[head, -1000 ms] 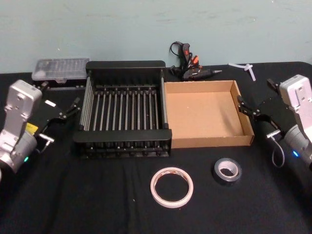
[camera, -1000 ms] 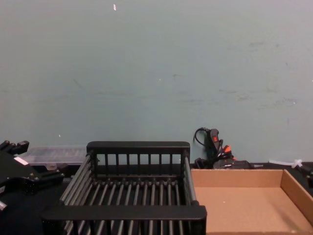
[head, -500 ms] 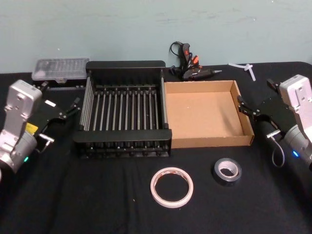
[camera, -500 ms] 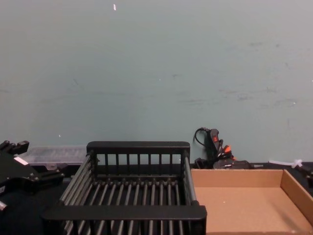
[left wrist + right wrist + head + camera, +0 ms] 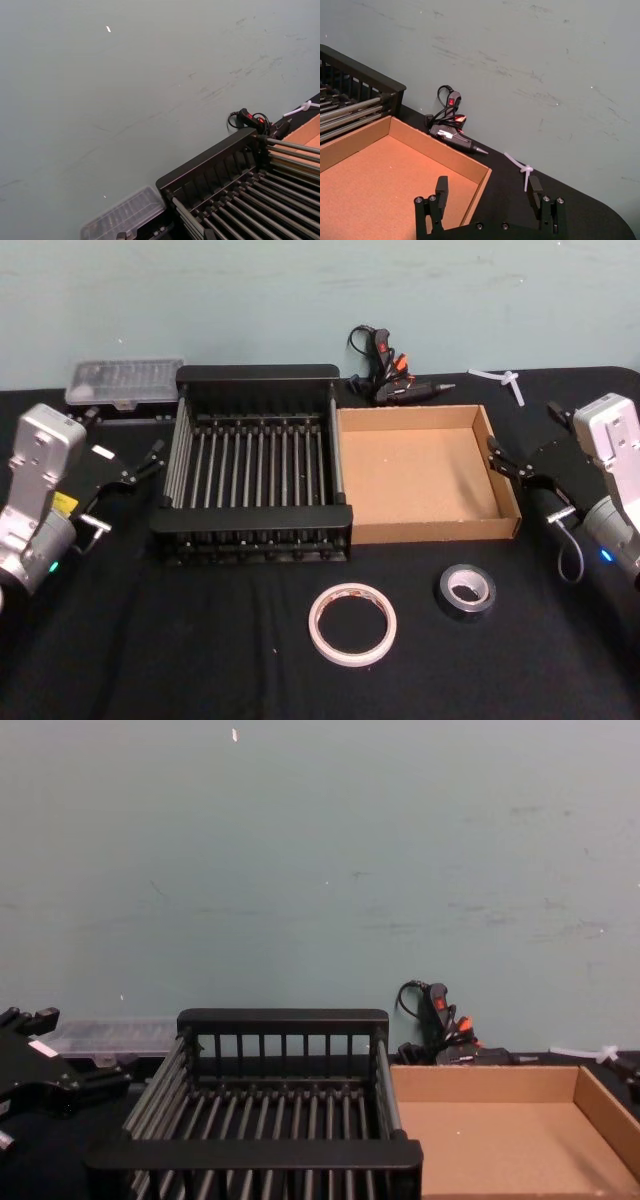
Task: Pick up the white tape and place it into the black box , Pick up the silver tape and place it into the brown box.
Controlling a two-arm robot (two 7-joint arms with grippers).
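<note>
Head view: white tape [image 5: 352,624] lies flat on the black surface [image 5: 200,660] at about 6 o'clock from the black box [image 5: 258,462]. Silver tape [image 5: 466,589] lies flat at 3 o'clock of the white ring, well apart from it, just near of the brown box [image 5: 425,473]. The chest view looks across the two boxes from the side and catches neither roll. Black box and brown box sit side by side, walls touching or nearly so.

Left end effector [image 5: 140,468] hangs at 9 o'clock of the black box, close to its left rim, fingers spread, holding nothing. Right end effector [image 5: 515,465] sits at 3 o'clock of the brown box; the right wrist view shows its fingers [image 5: 441,186] released, wide apart, near the tray's corner.

Far edge: glue gun [image 5: 392,380] at 12 o'clock of the brown box, clear plastic case [image 5: 124,382] at 10 o'clock of the black box, white plastic piece [image 5: 505,380] beyond the tray.

Open cloth lies around both rolls on every side.
</note>
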